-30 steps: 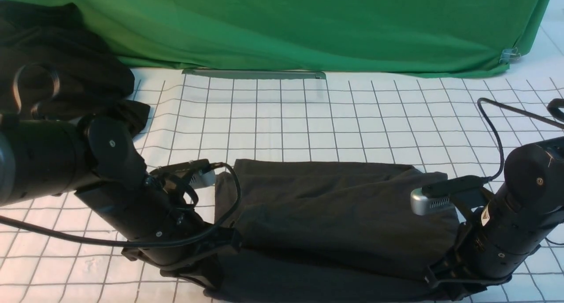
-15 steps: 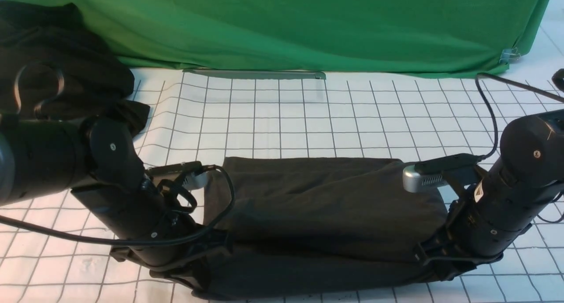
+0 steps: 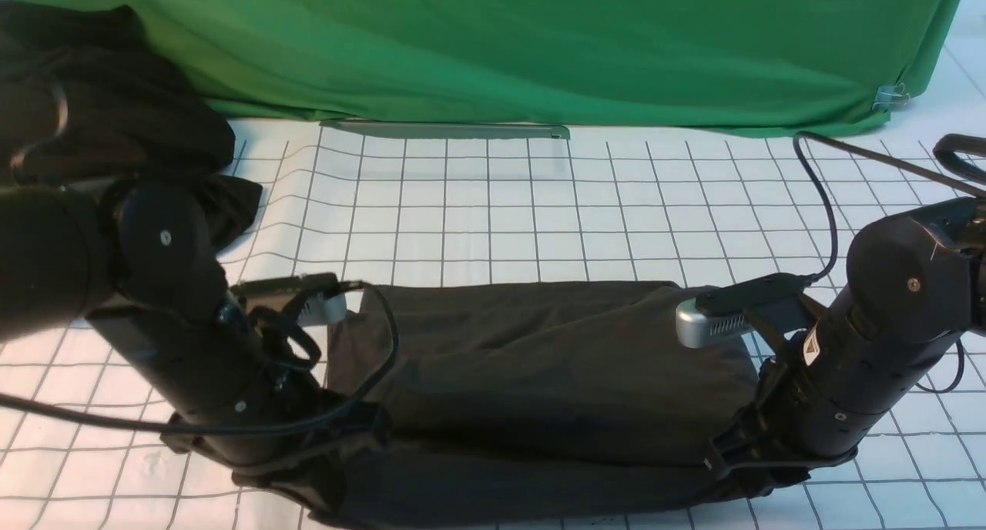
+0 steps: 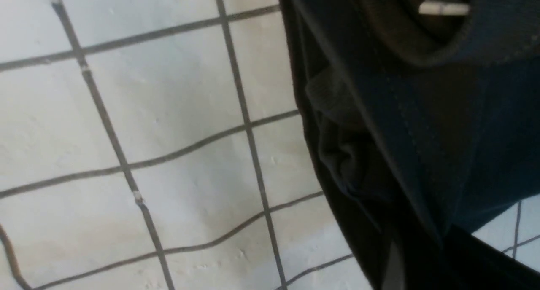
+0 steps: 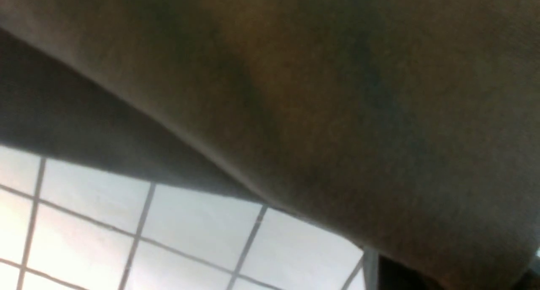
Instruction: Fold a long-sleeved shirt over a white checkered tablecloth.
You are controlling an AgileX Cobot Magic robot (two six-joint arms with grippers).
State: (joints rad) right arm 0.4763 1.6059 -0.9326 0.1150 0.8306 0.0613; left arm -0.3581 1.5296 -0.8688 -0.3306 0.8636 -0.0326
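The long-sleeved shirt (image 3: 539, 376) lies folded into a wide dark grey band on the near part of the white checkered tablecloth (image 3: 493, 206). My left gripper (image 3: 350, 445) sits low at the band's near left corner, shut on the fabric. In the left wrist view the shirt (image 4: 422, 134) runs down into the dark jaws, with the round neck and its white label (image 4: 443, 7) beyond. My right gripper (image 3: 732, 464) is at the near right corner, buried in cloth. In the right wrist view the shirt (image 5: 337, 92) drapes over the jaws, hiding all but one of the fingers (image 5: 371, 267).
A deeper-black garment (image 3: 115, 114) is heaped at the back left, behind my left arm. Green fabric (image 3: 539, 45) hangs along the back, with a grey strip (image 3: 447, 129) at its foot. Black cables loop off both wrists.
Both arms have moved left and slightly away from me, dragging the folded shirt with them. Its near edge now shows above the frame's bottom.
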